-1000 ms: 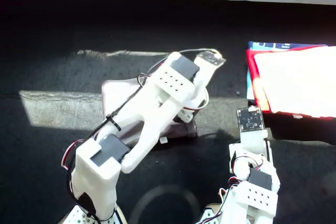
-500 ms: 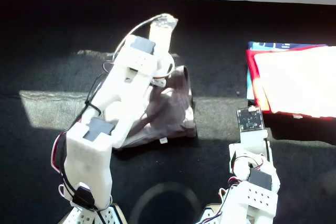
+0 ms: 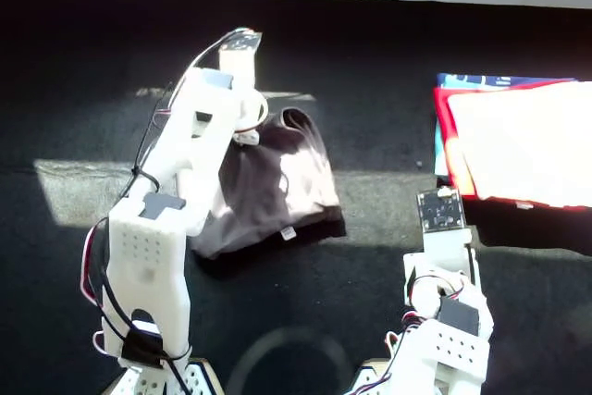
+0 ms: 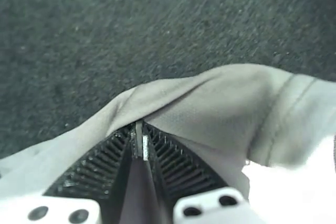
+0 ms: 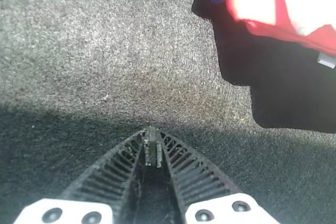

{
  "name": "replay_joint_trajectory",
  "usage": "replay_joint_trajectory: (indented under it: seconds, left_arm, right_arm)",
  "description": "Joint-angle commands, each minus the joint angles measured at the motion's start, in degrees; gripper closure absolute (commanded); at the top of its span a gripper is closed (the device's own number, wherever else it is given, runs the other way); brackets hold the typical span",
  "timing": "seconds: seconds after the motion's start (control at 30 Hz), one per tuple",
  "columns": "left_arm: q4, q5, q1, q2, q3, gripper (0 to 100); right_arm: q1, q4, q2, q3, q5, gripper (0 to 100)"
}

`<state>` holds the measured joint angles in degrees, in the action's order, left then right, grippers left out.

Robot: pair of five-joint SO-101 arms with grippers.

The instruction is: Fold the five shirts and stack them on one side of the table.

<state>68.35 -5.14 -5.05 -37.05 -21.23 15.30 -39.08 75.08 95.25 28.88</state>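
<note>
left hand (image 4: 138, 140) is pressed together on a thin fold of the grey shirt (image 3: 282, 182), pinching it at the far edge, w/ the arm stretched out over the cloth. shirt sits mid worktop (image 3: 388, 62), half folded and lumpy, a loose loop of fabric standing up just beside the pinch. main risk imo: the bite looks shallow, right at the fingertips, so any sideways pull could let the cloth slip out and the fold would flop back open. second: nothing pins the shirt. right hand (image 5: 151, 150) is pressed together on nothing, hanging over bare worktop near the stack of folded shirts (image 3: 527, 136) and well apart from the grey one, so a drag could slide the whole garment instead of creasing it, esp. on this rough surface where the bottom layer may snag and bunch. third: the arm hides the near-left part of the shirt, so can't tell how it lies under there; a hidden wrinkle would get folded in. last, the stack's layers already sit a bit offset, so a sloppy drop of a badly folded shirt could skew it more.
</note>
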Motion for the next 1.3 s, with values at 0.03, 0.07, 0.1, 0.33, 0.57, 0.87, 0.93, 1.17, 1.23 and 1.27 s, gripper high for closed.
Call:
replay_joint_trajectory:
  seconds: [0.03, 0.07, 0.1, 0.33, 0.57, 0.87, 0.93, 1.17, 1.23, 1.27]
  left_arm:
    - [6.24, -0.09, 1.19, 9.19, -1.45, 99]
    - [7.82, -0.09, 1.27, 10.95, -1.45, 99]
    - [9.58, 0.09, 1.36, 12.88, -1.36, 99]
    - [17.49, 0.35, 4.26, 21.14, 1.80, 99]
    - [1.32, 0.26, 10.15, 21.58, 18.68, 99]
    - [-10.99, 0.09, 10.33, 20.97, 26.15, 99]
    - [-12.92, 0.18, 10.42, 20.97, 26.42, 99]
    - [-17.58, 2.99, 15.78, 20.79, 30.11, 99]
    - [-20.13, 6.07, 16.66, 20.79, 32.57, 99]
    - [-21.10, 7.12, 16.92, 20.79, 33.54, 99]
  right_arm:
    - [0.57, 0.04, 0.84, 5.49, -0.62, 99.2]
    - [0.75, 0.04, 0.84, 5.14, -1.14, 99.2]
    - [0.92, -0.04, 0.75, 3.47, -2.99, 99.2]
    - [-10.77, -9.45, -0.31, -21.93, -14.33, 99.2]
    - [-26.15, -10.42, -22.73, -38.11, -14.59, 99.2]
    - [-43.30, -10.24, -53.32, -57.63, -14.59, 99.2]
    - [-44.18, -10.24, -59.82, -59.03, -14.59, 99.2]
    - [-40.57, -10.24, -72.75, -59.30, -14.59, 99.2]
    - [-38.64, -10.24, -73.27, -59.21, -14.59, 99.2]
    - [-37.76, -10.33, -73.27, -59.21, -14.59, 99.2]
